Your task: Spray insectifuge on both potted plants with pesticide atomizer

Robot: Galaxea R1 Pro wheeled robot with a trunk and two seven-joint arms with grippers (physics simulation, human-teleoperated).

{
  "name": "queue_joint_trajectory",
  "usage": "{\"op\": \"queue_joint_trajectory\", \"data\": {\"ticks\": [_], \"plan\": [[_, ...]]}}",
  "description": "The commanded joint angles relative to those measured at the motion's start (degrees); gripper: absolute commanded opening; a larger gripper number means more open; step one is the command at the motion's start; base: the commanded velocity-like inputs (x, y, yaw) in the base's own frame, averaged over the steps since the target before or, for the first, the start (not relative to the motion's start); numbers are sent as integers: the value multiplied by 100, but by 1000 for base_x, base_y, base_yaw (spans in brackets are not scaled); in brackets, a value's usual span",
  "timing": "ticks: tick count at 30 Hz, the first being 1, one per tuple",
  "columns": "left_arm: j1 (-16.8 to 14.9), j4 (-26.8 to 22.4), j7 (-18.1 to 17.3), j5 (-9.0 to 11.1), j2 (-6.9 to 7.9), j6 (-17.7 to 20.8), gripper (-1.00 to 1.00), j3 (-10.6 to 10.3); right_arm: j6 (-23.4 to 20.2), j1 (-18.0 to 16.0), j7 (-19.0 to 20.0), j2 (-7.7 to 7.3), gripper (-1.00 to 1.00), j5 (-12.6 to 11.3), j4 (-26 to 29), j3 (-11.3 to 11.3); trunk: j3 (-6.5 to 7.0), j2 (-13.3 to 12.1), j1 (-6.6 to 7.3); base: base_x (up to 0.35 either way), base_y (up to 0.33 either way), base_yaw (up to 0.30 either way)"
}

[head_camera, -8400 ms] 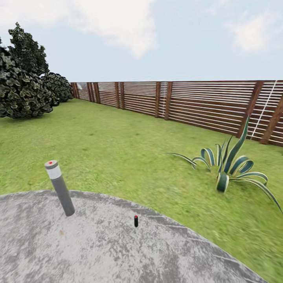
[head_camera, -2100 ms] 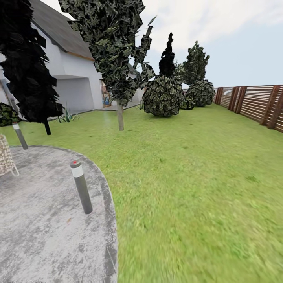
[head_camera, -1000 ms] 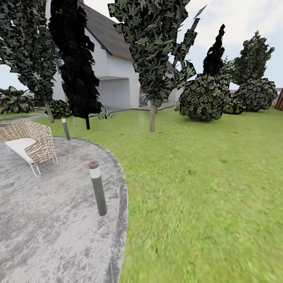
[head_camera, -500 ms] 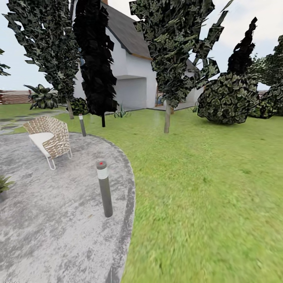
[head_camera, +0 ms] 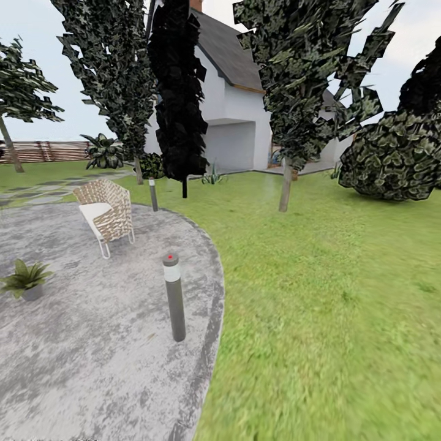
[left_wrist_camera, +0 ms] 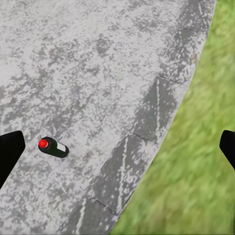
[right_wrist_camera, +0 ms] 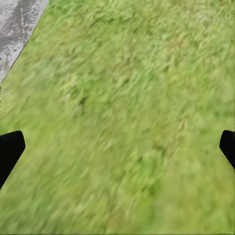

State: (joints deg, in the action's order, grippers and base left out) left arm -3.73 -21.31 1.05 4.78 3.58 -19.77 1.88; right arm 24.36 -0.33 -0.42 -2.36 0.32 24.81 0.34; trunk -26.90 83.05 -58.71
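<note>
In the left wrist view the pesticide atomizer (left_wrist_camera: 53, 147) is a small dark bottle with a red top, seen from above on rough grey paving (left_wrist_camera: 88, 63) near the curved edge where the lawn begins. My left gripper (left_wrist_camera: 117, 147) hangs open well above it, and the dark tip of one of its fingers (left_wrist_camera: 9, 152) shows beside the bottle. In the head view one potted plant (head_camera: 26, 278), a low green rosette in a grey pot, sits on the paving at the far left. Over blurred grass, my right gripper (right_wrist_camera: 117, 147) is open and holds nothing.
A grey bollard (head_camera: 174, 297) stands on the paving (head_camera: 92, 367) near its edge, a second bollard (head_camera: 153, 195) farther back. A wicker chair (head_camera: 107, 214) stands behind the plant. Tree trunks (head_camera: 285, 184), a big bush (head_camera: 395, 156), a white house (head_camera: 236, 122) and a slat fence (head_camera: 49, 151) ring the lawn (head_camera: 331, 294).
The head view has swung to the left: the bollard and chair have slid to the right in the picture, and the potted plant has come fully into view at the left edge.
</note>
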Motion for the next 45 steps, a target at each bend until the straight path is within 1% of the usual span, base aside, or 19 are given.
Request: {"op": "queue_joint_trajectory", "data": {"ticks": [1,8,11,13,15,17,20,24,34,45], "plan": [[-5,5,1,49,1,-18,100,-13,16,-2,-4,-1,100,3,-3,3,-4,3,-1,162,-184,268],[-5,5,6,50,7,-14,100,-3,16,-2,-8,-1,100,3,-5,4,11,3,-1,161,-170,268],[-5,5,8,50,10,-11,100,84,16,-2,-6,-1,100,3,-3,3,18,3,-1,161,-149,268],[-5,5,9,50,9,-12,100,242,16,-2,-5,-1,100,3,-3,4,22,3,-1,161,-129,268],[-5,5,5,45,8,-15,100,519,16,-2,-4,-1,100,3,-5,3,27,3,-1,156,-103,268],[-5,5,-1,43,7,-17,100,684,16,-2,-7,-1,100,3,-7,5,31,3,-1,116,-59,268],[-5,5,-6,42,2,-17,100,807,16,-2,-10,-1,100,3,-9,4,38,3,-1,52,-25,268],[-5,-1,-11,36,-22,-18,100,849,16,-2,-10,-1,100,3,-11,4,46,3,-1,15,-8,268],[-5,-4,-17,20,-37,-18,100,833,16,-2,-7,-1,100,3,-11,5,68,3,-1,2,-1,268],[-5,-4,-17,16,-41,-19,100,831,16,-2,-6,-1,100,3,-11,6,-105,444,-243,0,0,268]]}}
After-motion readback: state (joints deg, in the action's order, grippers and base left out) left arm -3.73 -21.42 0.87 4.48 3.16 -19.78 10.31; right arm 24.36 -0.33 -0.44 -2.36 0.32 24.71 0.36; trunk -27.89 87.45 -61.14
